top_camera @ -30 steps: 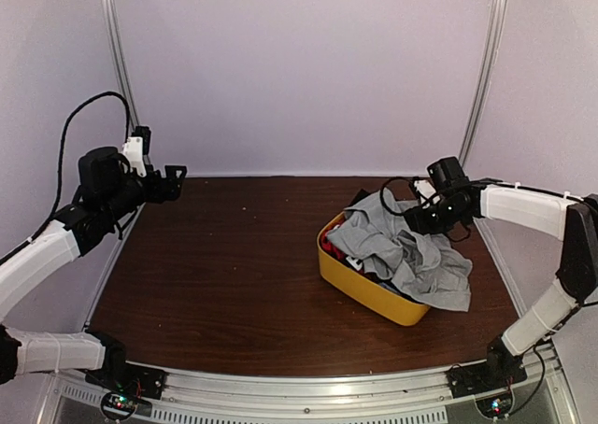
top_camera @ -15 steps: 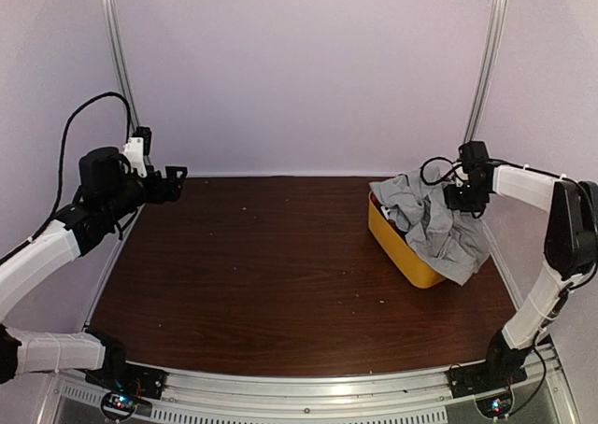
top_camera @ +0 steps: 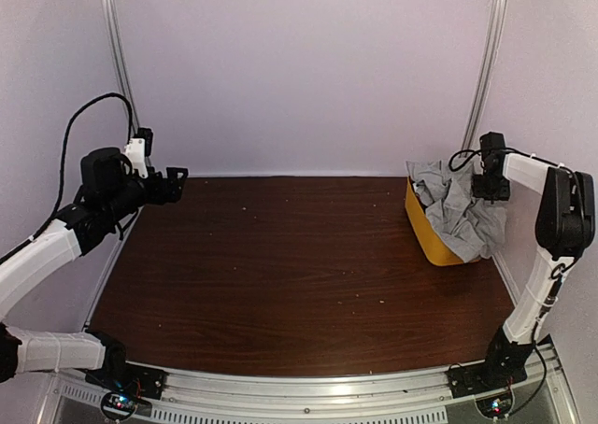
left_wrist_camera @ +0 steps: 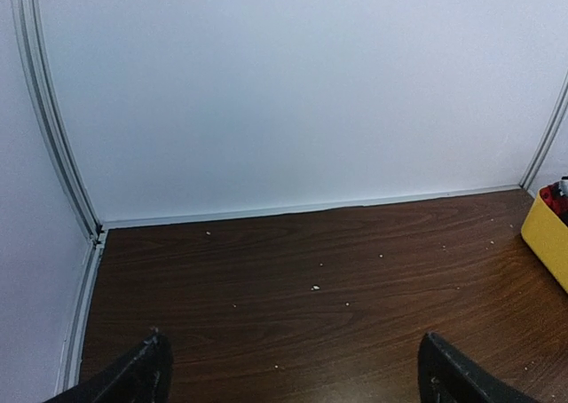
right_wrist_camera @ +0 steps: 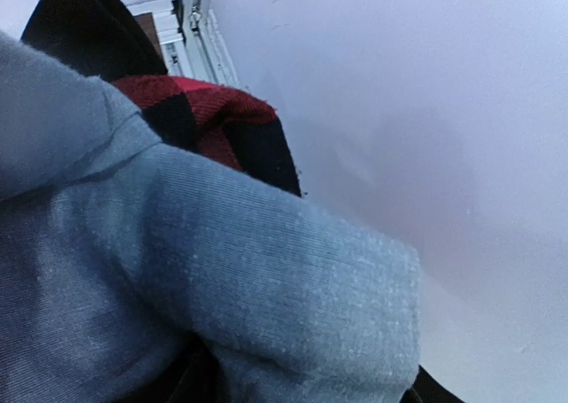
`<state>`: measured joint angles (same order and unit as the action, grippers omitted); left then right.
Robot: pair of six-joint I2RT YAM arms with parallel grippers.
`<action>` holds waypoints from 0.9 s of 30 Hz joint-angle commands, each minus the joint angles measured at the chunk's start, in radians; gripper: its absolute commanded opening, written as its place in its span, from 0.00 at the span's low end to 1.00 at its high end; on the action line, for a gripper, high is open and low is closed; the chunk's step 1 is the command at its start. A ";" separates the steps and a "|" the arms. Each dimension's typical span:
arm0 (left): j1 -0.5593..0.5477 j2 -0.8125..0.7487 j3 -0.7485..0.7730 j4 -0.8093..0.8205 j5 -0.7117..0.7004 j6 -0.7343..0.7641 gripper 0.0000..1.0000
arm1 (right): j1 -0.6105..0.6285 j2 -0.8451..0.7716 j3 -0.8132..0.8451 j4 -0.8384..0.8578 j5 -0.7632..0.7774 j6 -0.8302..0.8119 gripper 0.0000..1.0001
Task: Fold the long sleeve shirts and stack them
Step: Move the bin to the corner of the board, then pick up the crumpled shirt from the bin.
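**Two risks: a dragged tub and a blind grip**

From above, your right pincer [top_camera: 490, 183] is pressed into the grey shirt [top_camera: 458, 217]. The shirt hangs over the yellow tub [top_camera: 425, 235] just below the pincer. The tub stands hard by the table [top_camera: 280, 256] edge, and the side wall [top_camera: 551, 97] is close behind the pincer. You cannot tell whether it clenches the cloth. Lift now and the draped shirt may well snag the rim and tip or drag the tub. Swing outward and you may strike the wall. Your left pincer [top_camera: 176, 174] hangs released and empty, well apart from all of it.

Through the left wrist, spread fingers frame bare table. Only a corner of the tub shows, far to that pincer's right, so expect no quick help from it.

Through the right wrist, grey cloth smothers the lens and hides the fingers. The plaid shirt [right_wrist_camera: 209, 110] lies just beyond, so one pull could haul both shirts up together.
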<state>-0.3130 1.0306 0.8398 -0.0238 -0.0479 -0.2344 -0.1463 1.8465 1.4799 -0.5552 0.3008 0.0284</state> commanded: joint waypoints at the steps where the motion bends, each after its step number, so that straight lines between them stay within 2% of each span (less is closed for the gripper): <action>1: 0.009 0.001 0.027 0.028 -0.003 0.004 0.98 | -0.063 0.025 0.053 0.010 0.073 0.009 0.59; 7: 0.009 -0.004 0.025 0.028 -0.009 0.005 0.98 | -0.075 0.037 0.088 0.022 0.097 0.040 0.60; 11: 0.009 -0.007 0.026 0.028 -0.009 0.005 0.98 | -0.075 -0.019 0.081 0.014 0.091 0.056 0.63; 16: 0.009 -0.009 0.025 0.028 -0.009 0.005 0.98 | -0.073 -0.180 -0.013 0.044 -0.062 0.089 0.72; 18: 0.009 -0.013 0.026 0.029 -0.008 0.003 0.98 | -0.065 -0.258 -0.064 0.063 -0.131 0.102 0.81; 21: 0.009 -0.016 0.024 0.028 -0.008 0.003 0.98 | -0.019 -0.350 -0.117 0.068 -0.185 0.109 0.90; 27: 0.009 -0.016 0.027 0.028 -0.001 -0.002 0.98 | 0.130 -0.413 -0.146 0.029 -0.274 0.114 0.96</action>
<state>-0.3130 1.0294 0.8398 -0.0238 -0.0483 -0.2344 -0.1032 1.4292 1.3659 -0.5049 0.1284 0.1272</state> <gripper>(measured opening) 0.976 0.944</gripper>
